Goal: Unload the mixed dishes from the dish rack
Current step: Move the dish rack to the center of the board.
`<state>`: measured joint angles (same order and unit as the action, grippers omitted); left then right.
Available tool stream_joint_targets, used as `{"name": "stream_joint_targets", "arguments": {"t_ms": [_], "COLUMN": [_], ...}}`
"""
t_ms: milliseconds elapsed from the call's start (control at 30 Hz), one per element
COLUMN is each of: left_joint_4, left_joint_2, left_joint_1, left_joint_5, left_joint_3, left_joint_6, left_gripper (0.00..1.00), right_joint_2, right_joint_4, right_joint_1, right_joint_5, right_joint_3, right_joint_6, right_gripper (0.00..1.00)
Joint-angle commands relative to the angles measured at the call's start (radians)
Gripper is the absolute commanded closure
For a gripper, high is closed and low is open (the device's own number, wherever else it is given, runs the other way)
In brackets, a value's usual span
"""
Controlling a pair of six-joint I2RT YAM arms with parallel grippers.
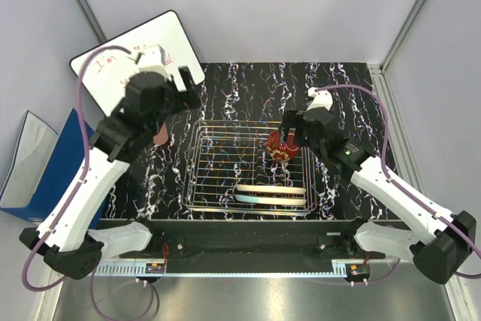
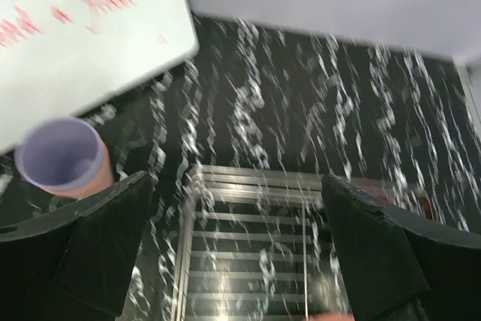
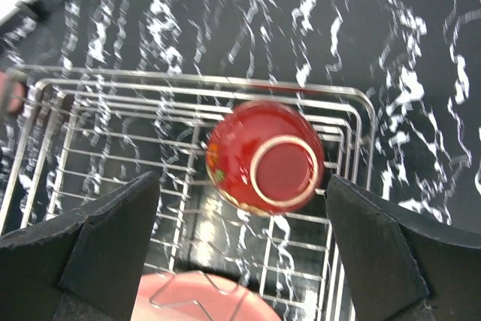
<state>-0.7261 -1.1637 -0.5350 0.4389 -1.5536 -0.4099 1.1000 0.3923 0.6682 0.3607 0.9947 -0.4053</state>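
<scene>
The right end effector (image 3: 242,186) hangs fully spread and empty over the glossy red bowl (image 3: 264,157), which lies upside down in the far right corner of the dish rack (image 3: 98,84). A pinch on that rounded wall could slip and shoot the bowl into the wires, or a finger could snag the rim. The rack also holds two plates (image 1: 272,193) at its near side, while the lavender cup (image 2: 58,154), seemingly nested in the salmon-pink cup (image 2: 101,177), stands on the surface (image 3: 421,50) beside the wide-open, empty left end effector (image 2: 237,182).
</scene>
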Motion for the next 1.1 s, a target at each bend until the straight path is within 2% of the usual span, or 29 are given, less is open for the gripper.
{"name": "stream_joint_targets", "arguments": {"t_ms": [0,167,267,400,433,533,733,867,1067], "left_joint_4": [0.074,0.117,0.116,0.129,0.132,0.157,0.154,0.129,0.129], "left_joint_2": [0.053,0.124,0.121,0.111,0.110,0.116,0.122,0.105,0.070], "left_joint_1": [-0.066,-0.137,-0.177,-0.180,-0.181,-0.194,-0.264,-0.298,-0.325], "left_joint_5": [-0.129,-0.232,-0.323,-0.509,-0.601,-0.693,-0.749,-0.707,-0.741], "left_joint_3": [0.180,0.262,0.268,0.325,0.339,0.406,0.497,0.520,0.530], "left_joint_6": [-0.067,-0.050,0.025,0.112,0.131,0.129,0.192,0.240,0.304], "left_gripper": [0.01,0.01,0.01,0.01,0.01,0.01,0.01,0.01,0.01], "right_joint_2": [-0.035,-0.251,-0.336,-0.341,-0.333,-0.313,-0.359,-0.419,-0.437], "right_joint_4": [0.057,-0.041,-0.047,-0.015,-0.007,0.020,0.077,0.083,0.079], "right_joint_1": [0.001,-0.001,0.001,-0.001,-0.001,-0.001,0.002,-0.001,0.001], "right_joint_5": [0.047,0.023,0.020,-0.034,-0.052,-0.201,-0.301,-0.299,-0.312], "right_joint_3": [-0.019,-0.159,-0.188,-0.134,-0.122,-0.094,-0.117,-0.156,-0.195], "right_joint_6": [-0.070,-0.098,-0.084,-0.037,-0.033,-0.018,-0.029,-0.055,-0.067], "right_gripper": [0.00,0.00,0.00,0.00,0.00,0.00,0.00,0.00,0.00]}}
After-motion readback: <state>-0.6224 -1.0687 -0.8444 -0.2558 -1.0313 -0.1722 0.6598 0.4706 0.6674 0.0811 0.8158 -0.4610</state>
